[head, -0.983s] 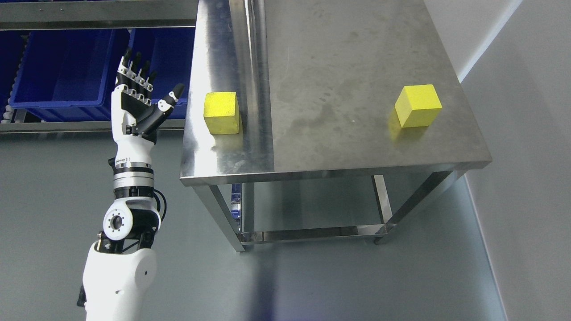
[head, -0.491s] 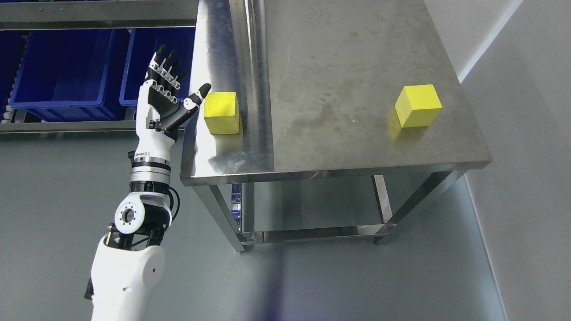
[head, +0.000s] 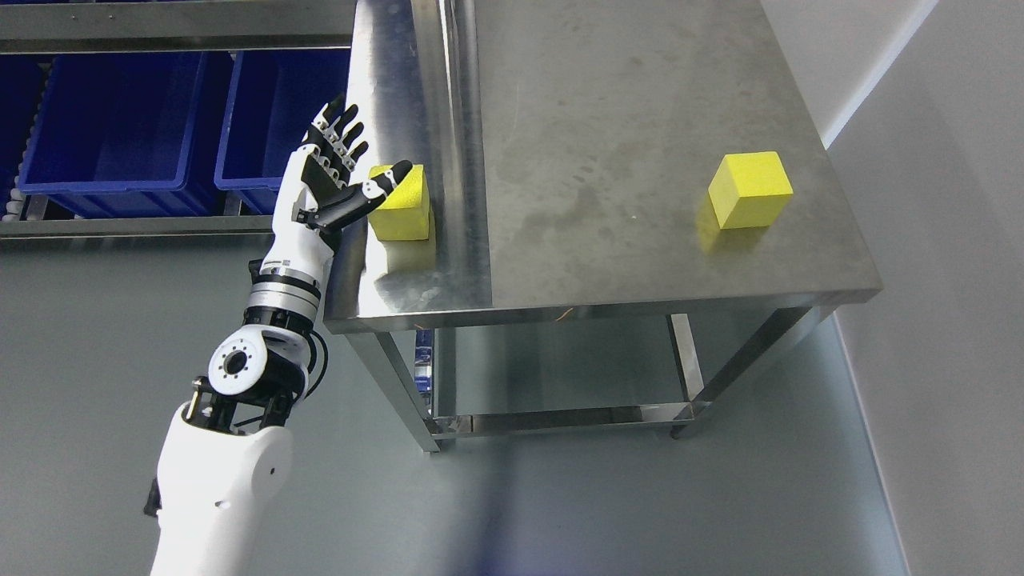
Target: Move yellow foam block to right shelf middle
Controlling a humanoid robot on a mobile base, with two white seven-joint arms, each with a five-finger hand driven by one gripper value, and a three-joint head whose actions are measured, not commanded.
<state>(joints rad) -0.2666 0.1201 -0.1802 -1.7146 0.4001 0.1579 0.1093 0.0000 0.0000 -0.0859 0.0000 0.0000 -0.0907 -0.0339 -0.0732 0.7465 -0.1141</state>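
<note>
Steel table [head: 624, 120] bears a yellow foam block [head: 402, 210], matte and square-edged, beside the left hand [head: 332, 180], fingers spread.

- You have two foam blocks on the steel table [head: 608, 120]: the left block [head: 404, 210] sits near the table's left edge, the right block [head: 750, 190] near its right edge, well apart.
- Your left hand [head: 332, 180] is at the table's left edge, just beside the left block, thumb across its top.
- Left of the table, a shelf [head: 160, 228] holds two bins [head: 120, 120] side by side.
- A wall [head: 944, 240] stands right of the table.
</note>
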